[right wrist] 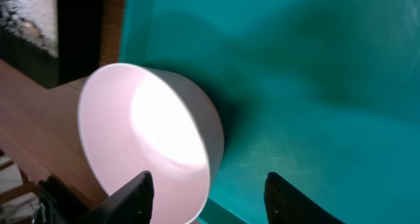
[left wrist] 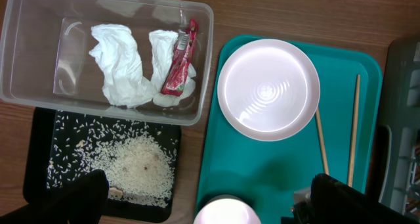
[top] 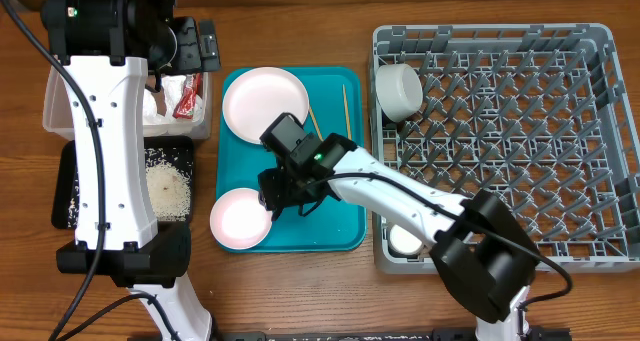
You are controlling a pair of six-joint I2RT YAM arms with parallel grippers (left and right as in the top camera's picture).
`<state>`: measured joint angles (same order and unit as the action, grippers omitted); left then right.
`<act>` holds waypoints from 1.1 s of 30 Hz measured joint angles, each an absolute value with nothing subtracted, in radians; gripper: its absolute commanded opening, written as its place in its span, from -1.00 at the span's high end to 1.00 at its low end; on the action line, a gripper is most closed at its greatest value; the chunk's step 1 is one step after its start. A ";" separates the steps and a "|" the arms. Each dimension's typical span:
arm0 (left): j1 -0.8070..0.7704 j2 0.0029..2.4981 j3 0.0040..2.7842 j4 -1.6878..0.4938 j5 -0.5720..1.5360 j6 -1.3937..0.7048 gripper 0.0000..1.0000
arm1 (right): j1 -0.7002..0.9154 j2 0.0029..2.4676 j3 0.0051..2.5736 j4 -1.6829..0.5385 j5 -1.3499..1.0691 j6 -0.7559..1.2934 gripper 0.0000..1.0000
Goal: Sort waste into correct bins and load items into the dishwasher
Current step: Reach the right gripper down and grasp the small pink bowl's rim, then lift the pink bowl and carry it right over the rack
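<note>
A white bowl (top: 240, 219) (right wrist: 151, 129) stands at the front left of the teal tray (top: 345, 231). My right gripper (top: 276, 195) (right wrist: 210, 198) is open, one finger inside the bowl's rim and the other outside over the tray. A white plate (top: 265, 101) (left wrist: 268, 89) and two chopsticks (top: 346, 106) (left wrist: 355, 129) lie on the tray. My left gripper (top: 188, 46) (left wrist: 213, 201) is open and empty, high over the clear tub (top: 55, 116) (left wrist: 26, 46). The tub holds napkins (left wrist: 121, 69) and the red wrapper (left wrist: 180, 60). Rice (left wrist: 134, 168) lies in the black tray (top: 70, 196).
The grey dish rack (top: 520, 131) fills the right side, with a white bowl (top: 398, 89) in its back left corner and a small white cup (top: 405, 241) at its front left. The left arm's white link hangs over the tub and the black tray.
</note>
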<state>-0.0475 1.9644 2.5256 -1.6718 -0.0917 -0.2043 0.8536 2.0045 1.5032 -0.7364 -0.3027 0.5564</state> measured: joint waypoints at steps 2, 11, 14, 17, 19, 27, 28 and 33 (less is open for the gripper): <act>-0.047 1.964 2.526 -1.671 -0.092 -0.204 -1.00 | 0.857 2.021 1.502 -0.732 -0.302 0.590 0.07; -0.047 1.964 2.526 -1.672 -0.092 -0.204 -1.00 | 0.857 2.076 1.502 -0.720 -0.325 0.653 0.34; -0.047 1.964 2.526 -1.672 -0.092 -0.204 -1.00 | 0.857 2.084 1.502 -0.719 -0.333 0.662 0.38; -0.047 1.964 2.526 -1.671 -0.092 -0.204 -1.00 | 0.857 2.085 1.502 -0.719 -0.336 0.665 0.45; -0.047 1.964 2.526 -1.671 -0.092 -0.204 -1.00 | 0.857 2.085 1.502 -0.719 -0.337 0.668 0.58; -0.047 1.964 2.526 -1.671 -0.092 -0.204 -1.00 | 0.857 2.097 1.502 -0.734 -0.352 0.676 0.92; -0.047 1.964 2.526 -1.672 -0.092 -0.204 -1.00 | 0.857 2.099 1.502 -0.743 -0.352 0.675 0.92; -0.047 1.964 2.526 -1.672 -0.092 -0.204 -1.00 | 0.842 2.099 1.513 -0.781 -0.359 0.666 0.92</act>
